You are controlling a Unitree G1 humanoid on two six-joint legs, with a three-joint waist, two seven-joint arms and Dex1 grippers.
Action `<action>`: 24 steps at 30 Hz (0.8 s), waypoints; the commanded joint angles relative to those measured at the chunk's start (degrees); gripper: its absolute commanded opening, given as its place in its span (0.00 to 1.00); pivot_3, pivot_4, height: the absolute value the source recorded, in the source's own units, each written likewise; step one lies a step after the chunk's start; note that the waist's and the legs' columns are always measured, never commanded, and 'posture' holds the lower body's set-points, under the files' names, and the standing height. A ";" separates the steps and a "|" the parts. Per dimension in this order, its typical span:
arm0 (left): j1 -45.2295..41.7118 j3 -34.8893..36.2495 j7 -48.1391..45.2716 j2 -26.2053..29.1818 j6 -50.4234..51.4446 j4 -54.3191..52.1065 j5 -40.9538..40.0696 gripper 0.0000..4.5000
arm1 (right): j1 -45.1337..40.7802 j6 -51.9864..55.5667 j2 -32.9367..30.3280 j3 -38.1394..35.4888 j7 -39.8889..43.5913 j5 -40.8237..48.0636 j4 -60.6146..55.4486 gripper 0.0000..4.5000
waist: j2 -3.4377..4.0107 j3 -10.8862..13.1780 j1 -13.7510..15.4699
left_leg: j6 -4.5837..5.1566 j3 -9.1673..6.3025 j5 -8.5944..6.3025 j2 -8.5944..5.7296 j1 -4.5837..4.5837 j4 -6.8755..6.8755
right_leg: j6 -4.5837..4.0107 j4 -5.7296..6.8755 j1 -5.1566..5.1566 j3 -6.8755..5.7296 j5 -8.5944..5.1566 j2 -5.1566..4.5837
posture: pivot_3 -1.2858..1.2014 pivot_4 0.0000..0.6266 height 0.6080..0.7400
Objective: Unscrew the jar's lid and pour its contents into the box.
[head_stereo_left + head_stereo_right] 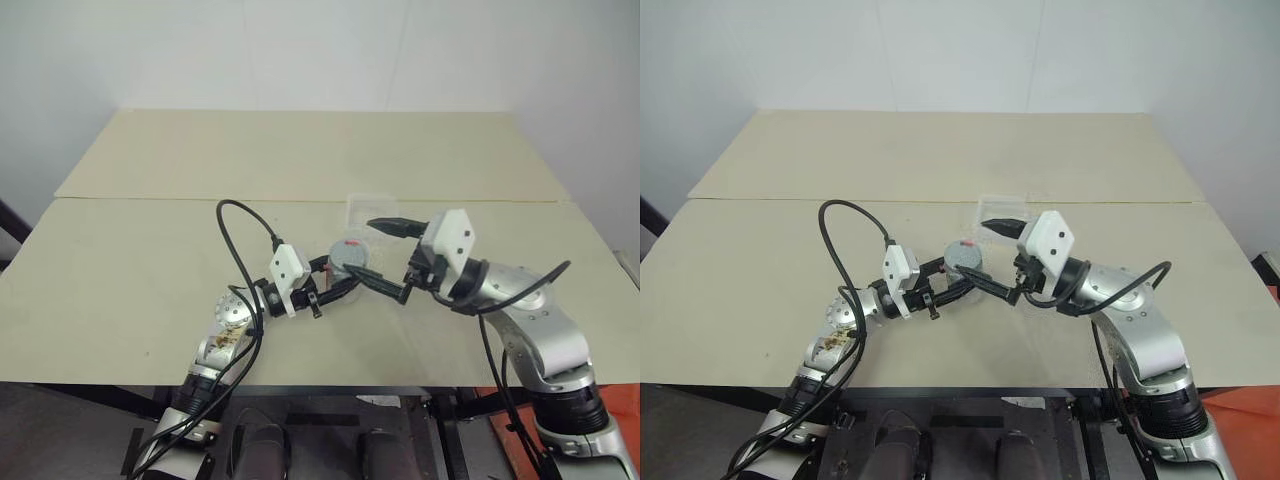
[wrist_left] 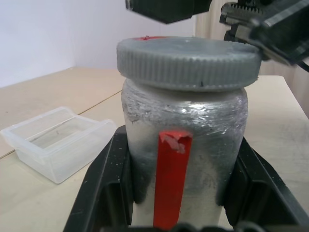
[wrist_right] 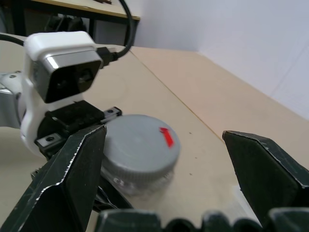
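Note:
The jar (image 2: 183, 145) is a silvery cylinder with a red stripe down its side, standing upright between the two black fingers of my left gripper (image 1: 345, 275), which is shut on its body. Its grey ridged lid (image 2: 188, 60), with a small red mark on top, sits on the jar. My right gripper (image 1: 385, 255) is open just to the jar's right, one finger (image 3: 72, 179) on each side of the lid (image 3: 137, 145) without touching it. The clear plastic box (image 1: 368, 212) lies on the table just beyond the jar, and is seen again as the box (image 2: 53, 142) in the left wrist view.
Everything rests on a beige table (image 1: 150, 270) with a seam running across its middle. A black cable (image 1: 240, 240) loops up from my left arm. A white wall stands behind the table's far edge.

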 commanded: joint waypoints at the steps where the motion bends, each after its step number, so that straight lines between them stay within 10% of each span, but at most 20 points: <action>1: -0.98 0.52 -0.70 -0.18 -1.52 -1.19 -0.95 0.43 | 0.26 -1.40 -1.40 -3.30 0.45 0.24 -0.02 0.99 | 0.00 0.00 0.01 | 0.00 0.00 0.00 0.00 0.00 0.00 | 0.00 0.00 0.00 0.00 0.00 -0.01 | 0.52 0.24 1.00; 24: -1.77 0.13 -1.23 -0.90 -1.97 -0.40 -0.38 0.43 | -1.86 0.63 2.86 1.74 0.04 2.31 -3.04 0.99 | 0.00 0.00 -0.18 | 0.00 -0.01 0.00 0.00 0.00 0.01 | 0.00 0.01 0.01 0.00 0.00 0.00 | 0.52 0.24 1.00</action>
